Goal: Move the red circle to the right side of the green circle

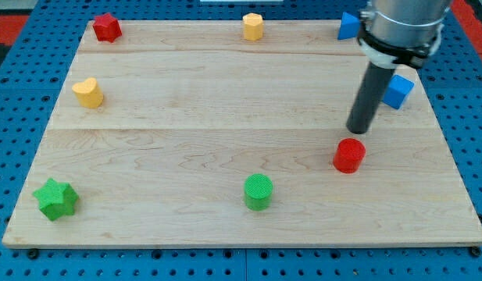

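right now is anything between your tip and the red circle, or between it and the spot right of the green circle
Nothing visible. My tip sits just above the red circle in the view, with bare board between. The red circle already lies to the view's right of the green circle, slightly higher.

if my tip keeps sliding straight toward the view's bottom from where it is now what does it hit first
Most likely the red circle. My tip sits just above it in the view, slightly to its right, so contact would probably be off-centre. The green circle lies well off that line, toward the view's left.

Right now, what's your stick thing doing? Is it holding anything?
My tip: no hand, holds nothing; it sits just above the red circle in the view.
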Controlling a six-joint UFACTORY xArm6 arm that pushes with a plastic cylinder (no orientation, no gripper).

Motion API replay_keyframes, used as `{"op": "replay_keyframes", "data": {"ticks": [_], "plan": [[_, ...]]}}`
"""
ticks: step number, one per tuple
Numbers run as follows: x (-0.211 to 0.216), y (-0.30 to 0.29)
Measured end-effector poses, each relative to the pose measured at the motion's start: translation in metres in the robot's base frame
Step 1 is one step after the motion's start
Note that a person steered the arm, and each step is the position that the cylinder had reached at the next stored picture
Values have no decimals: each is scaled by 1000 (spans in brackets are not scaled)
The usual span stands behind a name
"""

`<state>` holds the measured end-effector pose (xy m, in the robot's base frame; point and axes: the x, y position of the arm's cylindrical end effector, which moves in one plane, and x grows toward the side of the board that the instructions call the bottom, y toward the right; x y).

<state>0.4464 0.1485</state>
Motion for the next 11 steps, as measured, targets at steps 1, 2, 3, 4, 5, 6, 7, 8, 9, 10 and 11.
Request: {"op": "replay_keyframes", "data": {"ticks": [1, 2, 3, 4, 5, 6, 7, 8, 9, 10, 11], "plan": [[27, -52], [46, -41], [46, 10], [54, 31], [32, 22], [19, 37], [32, 60], [57, 62], [90, 70], [80, 65], [75, 30]]}}
